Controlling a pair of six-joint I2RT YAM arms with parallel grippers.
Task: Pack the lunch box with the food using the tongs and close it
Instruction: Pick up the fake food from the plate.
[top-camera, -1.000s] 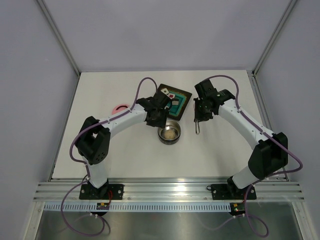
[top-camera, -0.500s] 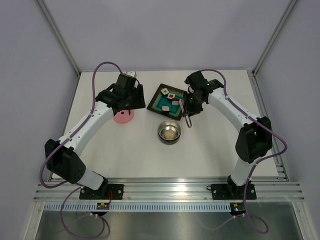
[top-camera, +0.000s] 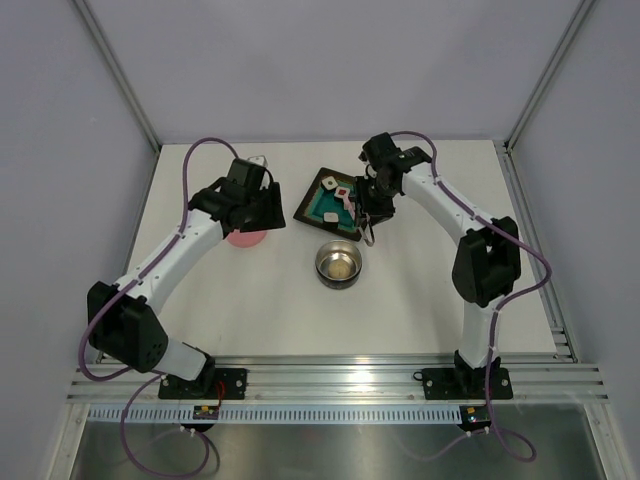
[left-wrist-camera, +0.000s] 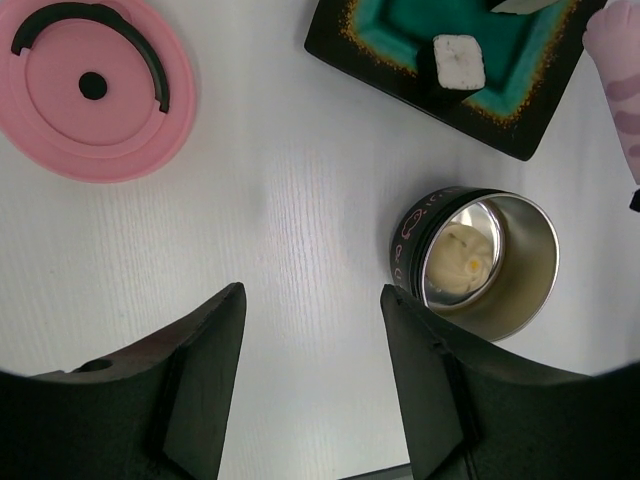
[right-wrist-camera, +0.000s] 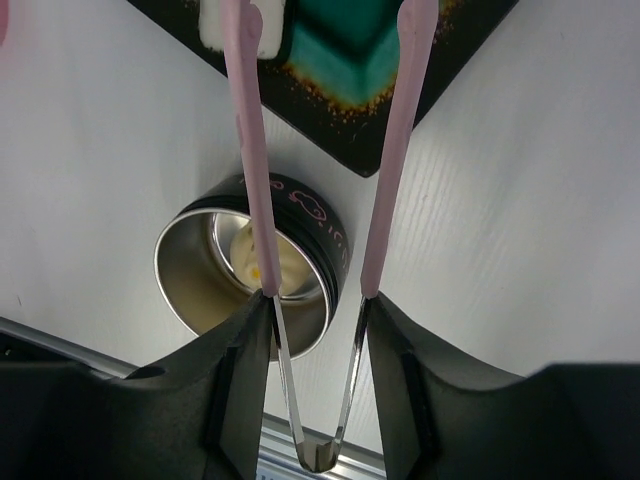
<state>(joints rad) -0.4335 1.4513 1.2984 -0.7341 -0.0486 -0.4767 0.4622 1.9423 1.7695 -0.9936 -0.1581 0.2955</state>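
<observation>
Steel lunch box (left-wrist-camera: 527, 250) holds pale food (left-wrist-camera: 452, 262).

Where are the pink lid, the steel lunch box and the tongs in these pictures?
pink lid (left-wrist-camera: 95, 110): left wrist view, flat top.
lunch box (left-wrist-camera: 522, 250): left wrist view, inner wall.
tongs (right-wrist-camera: 250, 150): right wrist view, pink arm.

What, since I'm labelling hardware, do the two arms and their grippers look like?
The left arm and right arm have white links, black joints and looping purple cables. The left gripper and right gripper each have two broad black fingers.
</observation>
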